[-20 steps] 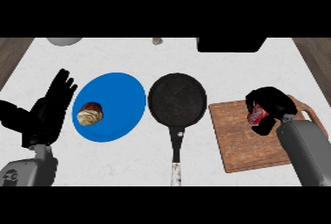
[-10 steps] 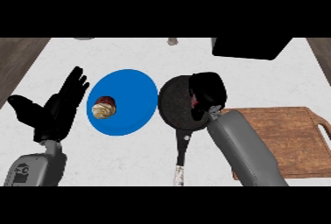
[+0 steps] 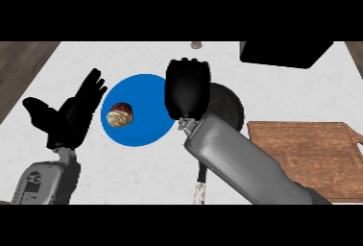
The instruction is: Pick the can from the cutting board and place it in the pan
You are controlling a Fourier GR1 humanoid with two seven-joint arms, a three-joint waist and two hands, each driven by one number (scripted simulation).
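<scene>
My right hand (image 3: pixel 188 89) hangs over the left part of the black pan (image 3: pixel 228 106), its back turned to the head view, and reaches to the blue plate's edge. The can shows nowhere; whatever lies under that hand is hidden. The right forearm (image 3: pixel 234 161) crosses the pan's handle (image 3: pixel 200 185). The wooden cutting board (image 3: pixel 308 153) at the right has nothing on its visible part. At the left, my left hand (image 3: pixel 71 117) rests open, fingers up.
A blue plate (image 3: pixel 145 129) left of the pan holds a small brown-and-cream pastry (image 3: pixel 120 114). A black box (image 3: pixel 284 52) stands at the back right, and a small grey object (image 3: pixel 196 45) at the back edge. The dark floor lies beyond the counter's left edge.
My right hand has shifted left across the pan and looms larger. The red can, seen in it before, no longer shows. The view has drifted slightly left.
</scene>
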